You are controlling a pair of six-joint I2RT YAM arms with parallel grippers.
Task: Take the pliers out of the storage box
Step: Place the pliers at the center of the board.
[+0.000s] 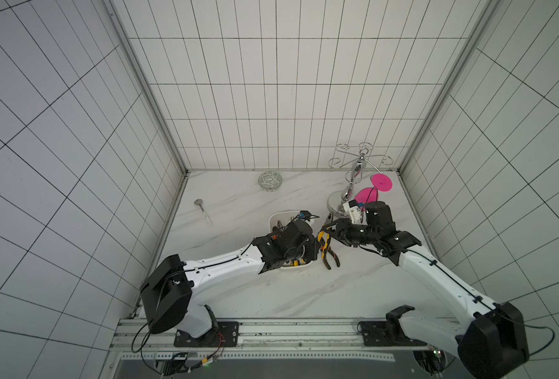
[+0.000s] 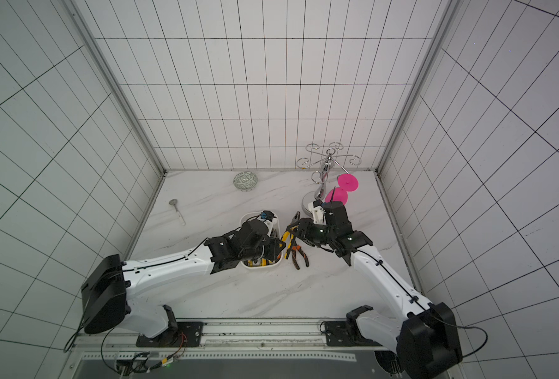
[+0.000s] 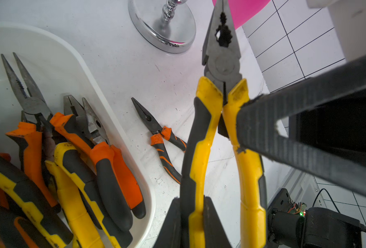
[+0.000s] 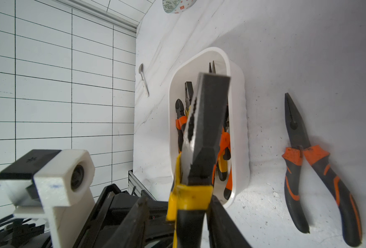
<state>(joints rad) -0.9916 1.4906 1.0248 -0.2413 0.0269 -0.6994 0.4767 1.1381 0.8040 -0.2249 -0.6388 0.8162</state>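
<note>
The white storage box (image 1: 276,218) (image 2: 248,218) (image 3: 113,120) (image 4: 240,120) lies mid-table with several orange- and yellow-handled pliers (image 3: 81,150) (image 4: 181,120) heaped inside. One yellow-and-black pair of pliers (image 1: 322,239) (image 2: 286,238) (image 3: 220,64) (image 4: 208,120) is held above the table just right of the box. My left gripper (image 3: 191,198) (image 2: 281,246) is shut on one of its handles. My right gripper (image 4: 179,199) (image 1: 329,231) straddles the handles near the head; one finger touches, the other stands off. An orange-and-black pair (image 1: 332,259) (image 3: 160,137) (image 4: 306,154) lies on the table.
A chrome hook stand (image 1: 353,183) (image 3: 162,25) with pink discs (image 1: 381,182) rises just behind my right arm. A green-patterned bowl (image 1: 270,181) sits by the back wall. A silver spoon (image 1: 203,210) lies at the left. Tiled walls enclose the marble table.
</note>
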